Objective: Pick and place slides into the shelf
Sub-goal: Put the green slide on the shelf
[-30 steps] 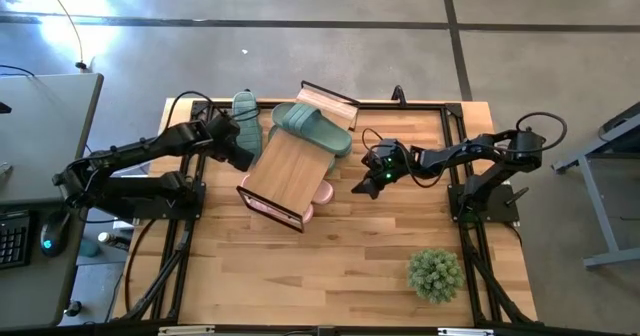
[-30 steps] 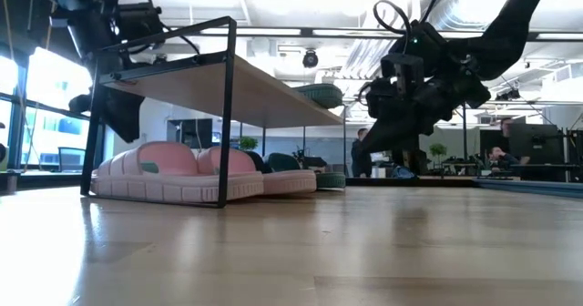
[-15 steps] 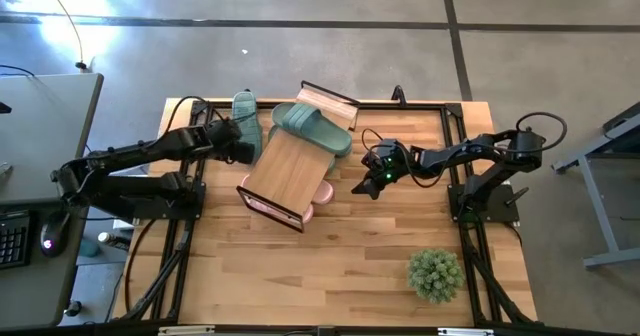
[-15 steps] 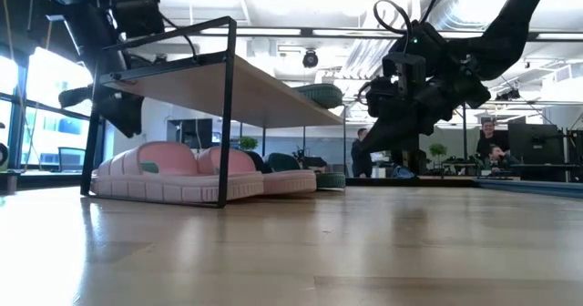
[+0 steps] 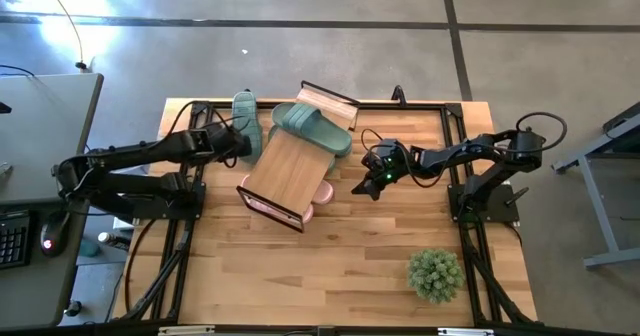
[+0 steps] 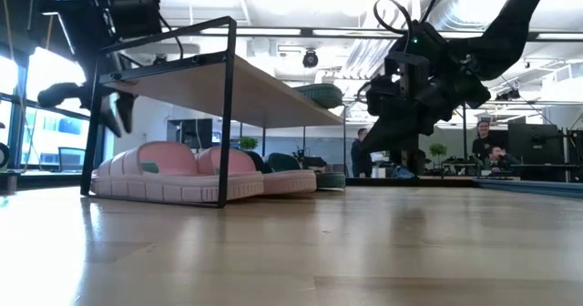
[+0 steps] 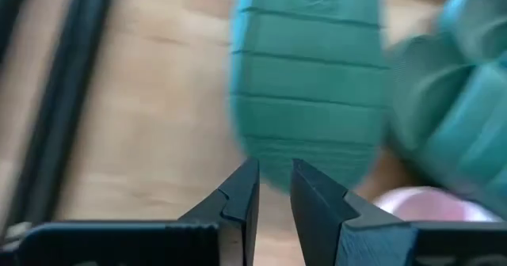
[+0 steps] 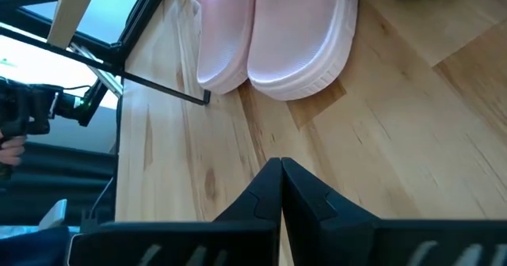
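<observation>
Since a second ago only the left arm has moved: its left gripper [image 5: 243, 144] has slid from the shelf's left corner toward the back of the table and now sits just beside the lone sage green rubber slide [image 5: 246, 116] lying flat on the wooden tabletop [image 5: 340, 266] outside the rack. Its fingers stand narrowly apart, a thin slit between the tips and nothing held, and the left wrist view shows the ribbed green underside [image 7: 309, 92] just ahead of them. Everything else has kept its place. At least five slides can be counted from above: that single green one, a second sage green wide-strapped slide [image 5: 312, 128] resting on the far end of the shelf's top, another green one poking out from under the shelf's far part, and a pale pink pair [image 6: 173, 174] side by side on the table under the shelf, their toes poking out at its near end [image 5: 322, 191]. One small low shelf [image 5: 290, 168], a light bamboo plank on a thin black wire frame, stands askew near the middle of the table. A single small bushy green potted plant [image 5: 435, 273] sits well apart at the near right corner. To the right of the shelf the right gripper [image 5: 362, 188] hangs above the table, its fingers pressed fully together and holding nothing, the two pink slide toes [image 8: 301, 36] ahead of it. In the low view people [image 6: 483, 147] show in the room beyond.
</observation>
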